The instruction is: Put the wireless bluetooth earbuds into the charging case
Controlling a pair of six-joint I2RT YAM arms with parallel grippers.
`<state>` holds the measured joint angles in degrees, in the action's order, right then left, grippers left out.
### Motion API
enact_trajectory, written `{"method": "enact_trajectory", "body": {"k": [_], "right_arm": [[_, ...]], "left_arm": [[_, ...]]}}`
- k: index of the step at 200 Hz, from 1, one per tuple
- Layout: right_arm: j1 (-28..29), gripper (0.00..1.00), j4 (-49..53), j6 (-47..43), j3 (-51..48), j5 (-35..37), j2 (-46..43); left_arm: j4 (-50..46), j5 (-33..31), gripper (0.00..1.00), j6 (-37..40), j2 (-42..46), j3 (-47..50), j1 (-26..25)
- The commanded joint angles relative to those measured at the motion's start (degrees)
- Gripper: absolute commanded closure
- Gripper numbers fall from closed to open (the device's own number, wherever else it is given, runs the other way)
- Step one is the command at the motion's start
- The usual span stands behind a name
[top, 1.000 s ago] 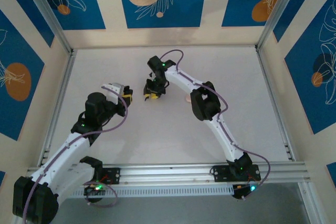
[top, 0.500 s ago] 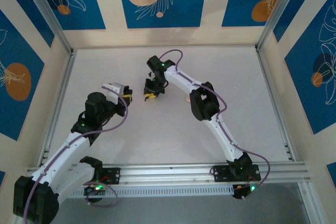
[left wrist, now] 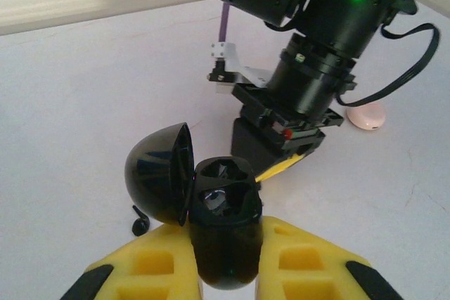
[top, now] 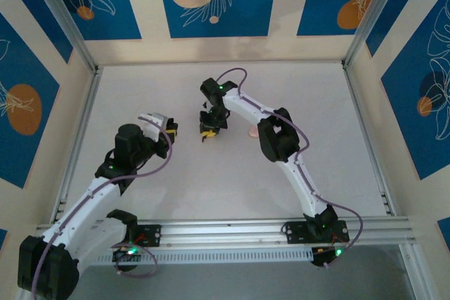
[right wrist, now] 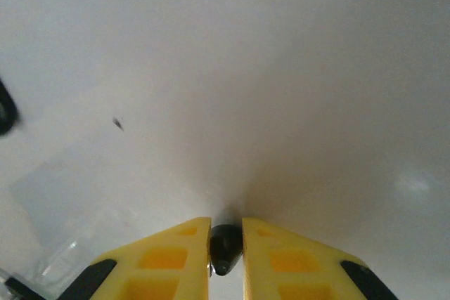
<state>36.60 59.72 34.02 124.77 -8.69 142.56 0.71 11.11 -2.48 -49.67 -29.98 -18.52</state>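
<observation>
The right gripper (right wrist: 226, 238) is pinching one tiny black earbud (right wrist: 226, 245) between the tips of its yellow fingers, jaws almost pressed together, and is pointing down at the white table (right wrist: 281, 68). Near it, the left gripper (left wrist: 226, 265) is clamping the charging case (left wrist: 226, 205) by its lower body, with the lid (left wrist: 158, 173) hanging open to one side and both wells looking empty. The second earbud (left wrist: 139, 224) is lying on the table close to the lid. The hold on the pinched earbud is looking shallow, so it could be twisting or slipping free on the way over. If it is arriving with its stem misaligned, it risks jamming on a well's rim or pushing the case askew in the left fingers.
</observation>
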Motion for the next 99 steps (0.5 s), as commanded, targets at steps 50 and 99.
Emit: {"method": "enact_trajectory", "body": {"k": [50,99], "right_arm": [[-2.5,0.82,8.2,-9.4,-15.2,6.1,-11.4],[-1.5,0.74,5.7,-12.0,-15.8,2.1,-15.5]], "left_arm": [[-1.6,2.5,0.84,1.5,-0.2,-1.6,0.9],[-1.9,3.2,0.84,1.3,-0.7,-1.8,0.9]]}}
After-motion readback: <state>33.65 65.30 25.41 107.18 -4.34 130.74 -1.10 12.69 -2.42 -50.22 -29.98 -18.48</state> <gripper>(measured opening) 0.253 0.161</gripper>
